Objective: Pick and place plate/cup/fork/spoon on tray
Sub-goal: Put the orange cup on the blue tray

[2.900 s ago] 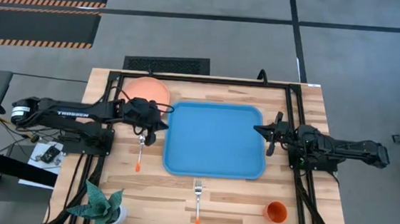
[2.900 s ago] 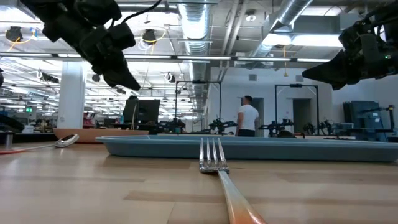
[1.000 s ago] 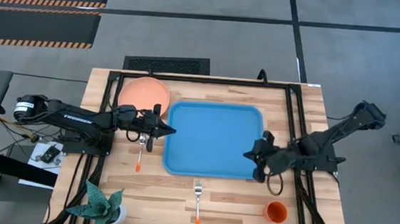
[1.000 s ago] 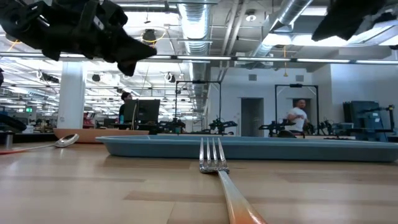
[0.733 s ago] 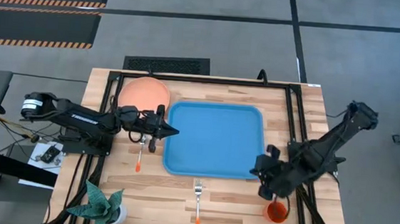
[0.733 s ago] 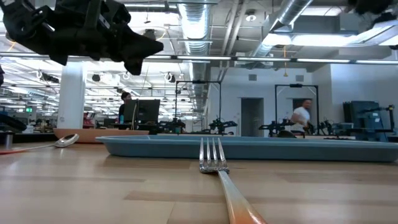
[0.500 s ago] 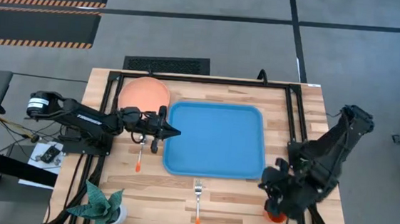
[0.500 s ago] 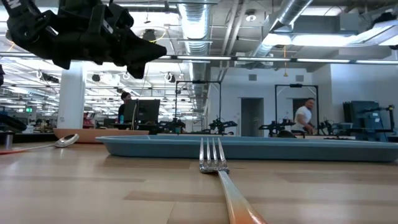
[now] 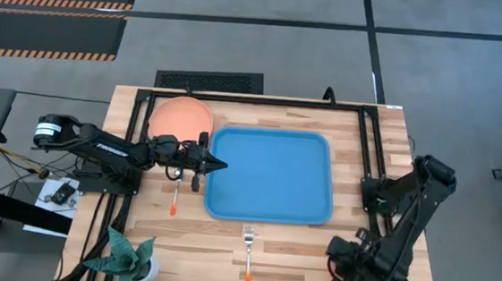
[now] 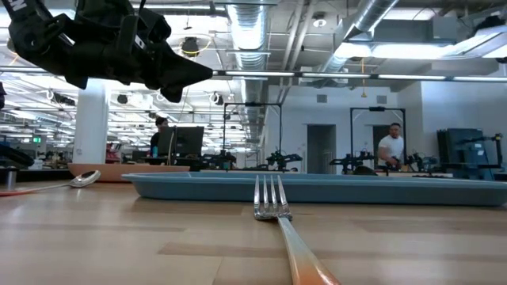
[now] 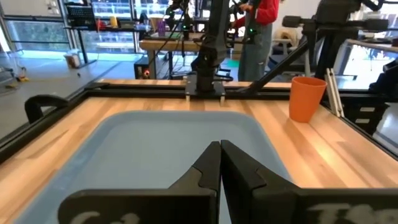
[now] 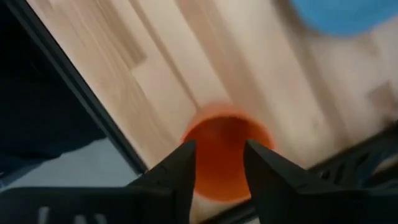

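Note:
The blue tray [image 9: 271, 175] lies mid-table. The salmon plate [image 9: 181, 114] rests flat at its far left. The spoon [image 9: 176, 193] lies left of the tray and the fork [image 9: 247, 257] lies near of it. My left gripper [image 9: 218, 165] hovers shut over the tray's left rim [image 11: 87, 155], holding nothing. My right gripper [image 12: 217, 158] is open and points down over the orange cup [image 12: 227, 155], which stands upright near the table's near right corner. One finger shows on either side of the cup's mouth, above it. In the high view my right arm [image 9: 353, 270] hides the cup.
A small potted plant [image 9: 129, 258] stands at the near left corner. Black frame rails [image 9: 371, 150] run along the table's sides and far edge. People stand in the room behind the table [image 10: 390, 150].
My right gripper has swung from the tray's right rim toward the table's near right corner and tipped downward, ending over the cup. My left gripper has stayed shut and edged slightly toward the tray. Nothing on the table has moved.

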`<state>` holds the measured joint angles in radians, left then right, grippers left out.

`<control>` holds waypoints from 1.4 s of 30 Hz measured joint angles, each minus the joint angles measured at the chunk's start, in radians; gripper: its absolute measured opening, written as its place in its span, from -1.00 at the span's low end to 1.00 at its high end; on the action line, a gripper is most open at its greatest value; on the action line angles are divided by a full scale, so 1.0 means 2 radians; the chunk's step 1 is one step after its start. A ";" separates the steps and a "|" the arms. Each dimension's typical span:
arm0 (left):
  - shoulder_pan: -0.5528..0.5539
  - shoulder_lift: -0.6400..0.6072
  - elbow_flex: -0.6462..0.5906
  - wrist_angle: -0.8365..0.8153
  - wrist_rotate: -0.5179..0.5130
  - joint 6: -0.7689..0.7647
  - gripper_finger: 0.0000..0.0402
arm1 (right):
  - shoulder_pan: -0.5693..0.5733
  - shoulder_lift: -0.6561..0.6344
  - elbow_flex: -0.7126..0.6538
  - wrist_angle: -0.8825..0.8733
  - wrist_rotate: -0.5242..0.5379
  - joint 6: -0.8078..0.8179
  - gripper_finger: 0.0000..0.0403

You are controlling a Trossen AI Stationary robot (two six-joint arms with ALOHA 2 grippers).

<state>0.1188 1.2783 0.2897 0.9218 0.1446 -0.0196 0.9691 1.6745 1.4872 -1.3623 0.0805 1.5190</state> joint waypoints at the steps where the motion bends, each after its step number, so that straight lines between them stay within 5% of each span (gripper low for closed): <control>1: 0.000 0.000 0.000 -0.001 0.000 0.000 -1.00 | 0.000 0.005 0.000 0.004 -0.012 0.005 -0.15; 10: 0.000 0.000 0.000 -0.025 -0.001 0.004 -1.00 | -0.008 0.042 0.000 0.032 -0.044 0.027 0.04; 27: 0.000 0.000 0.000 -0.027 -0.007 0.004 -1.00 | -0.044 0.099 -0.002 0.040 -0.068 0.000 -0.05; 42: 0.000 0.000 0.000 -0.028 -0.010 0.006 -1.00 | -0.082 0.061 0.002 -0.015 -0.050 -0.118 -0.94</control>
<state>0.1188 1.2781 0.2897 0.8658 0.1249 -0.0068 0.8044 1.7965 1.4907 -1.3933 -0.0186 1.2826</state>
